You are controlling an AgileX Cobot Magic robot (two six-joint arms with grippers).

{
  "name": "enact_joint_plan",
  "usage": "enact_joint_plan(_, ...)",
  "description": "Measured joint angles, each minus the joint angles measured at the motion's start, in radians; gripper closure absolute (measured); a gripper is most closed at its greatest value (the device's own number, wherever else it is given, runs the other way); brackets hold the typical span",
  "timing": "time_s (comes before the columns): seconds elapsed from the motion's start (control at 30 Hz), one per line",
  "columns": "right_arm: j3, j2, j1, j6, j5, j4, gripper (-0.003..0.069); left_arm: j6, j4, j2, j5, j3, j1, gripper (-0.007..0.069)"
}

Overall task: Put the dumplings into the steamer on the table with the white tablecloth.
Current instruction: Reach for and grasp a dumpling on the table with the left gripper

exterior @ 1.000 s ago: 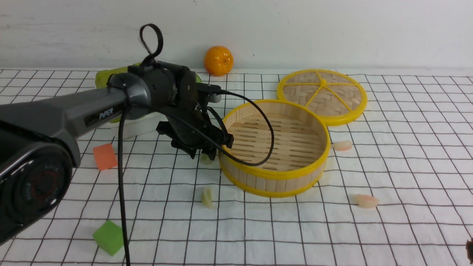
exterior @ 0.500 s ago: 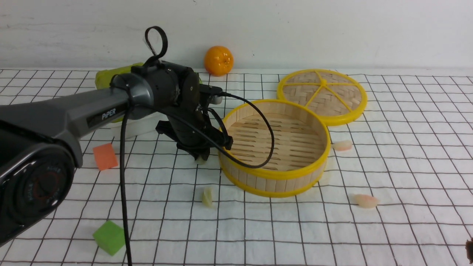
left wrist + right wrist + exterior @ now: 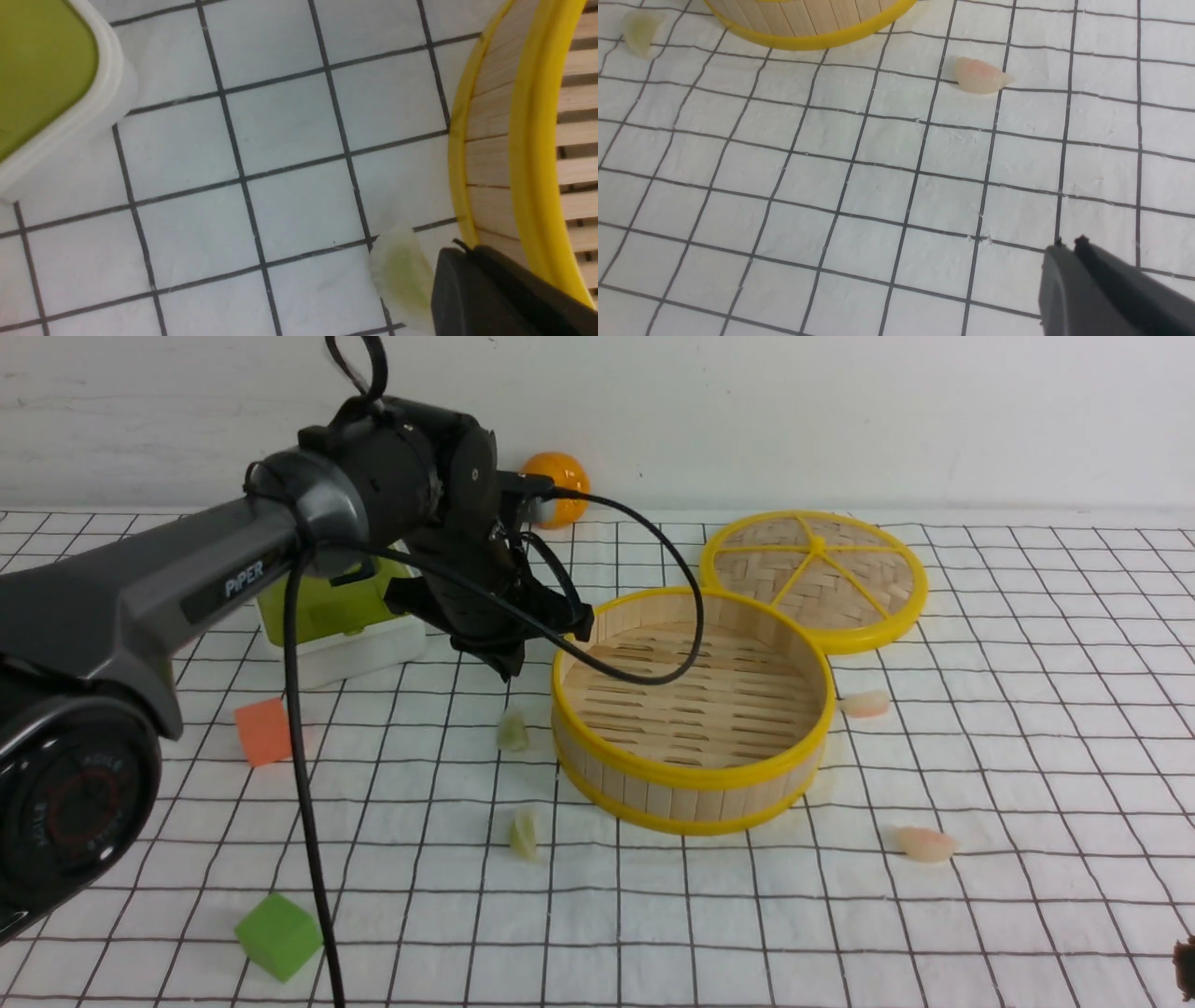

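The steamer (image 3: pixel 693 788) stands mid-table on the white tablecloth (image 3: pixel 1027 728), with nothing in it. Two pale green dumplings lie left of it: one (image 3: pixel 512 733) close to its wall, one (image 3: pixel 524 833) nearer me. Two pinkish dumplings lie to its right, one (image 3: pixel 865 703) by the rim and one (image 3: pixel 926 844) nearer me. My left gripper (image 3: pixel 512 667) hangs shut and empty above the first green dumpling (image 3: pixel 402 275), beside the steamer wall (image 3: pixel 486 140). The shut right gripper (image 3: pixel 1069 242) hovers over bare cloth, short of a pinkish dumpling (image 3: pixel 979 75).
The woven lid (image 3: pixel 814 579) lies behind the steamer on the right. An orange (image 3: pixel 565 476) sits by the back wall, partly behind my left arm. A green-lidded white box (image 3: pixel 327 616), an orange cube (image 3: pixel 264 731) and a green cube (image 3: pixel 277 936) are on the left.
My left gripper closed around the green dumpling next to the steamer, then rose shut without it. The dumpling stayed on the cloth. The right gripper has not moved.
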Motion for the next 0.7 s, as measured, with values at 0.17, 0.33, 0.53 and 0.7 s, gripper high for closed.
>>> enact_joint_plan(0.17, 0.000, 0.000, 0.000, 0.000, 0.000, 0.002, 0.0639, -0.036, 0.010, 0.043, 0.015, -0.001, 0.000, 0.0459)
enact_joint_plan(0.33, 0.000, 0.000, 0.000, 0.000, 0.000, 0.003, 0.0633, -0.056, 0.000, 0.090, 0.019, -0.002, 0.000, 0.0291)
enact_joint_plan(0.53, 0.000, 0.000, 0.000, 0.000, 0.000, 0.003, 0.0629, -0.071, 0.018, 0.115, 0.018, -0.003, -0.003, 0.0452)
enact_joint_plan(0.7, 0.000, 0.000, 0.000, 0.000, 0.000, 0.005, 0.0624, -0.072, 0.022, 0.115, 0.017, -0.003, -0.003, 0.0480)
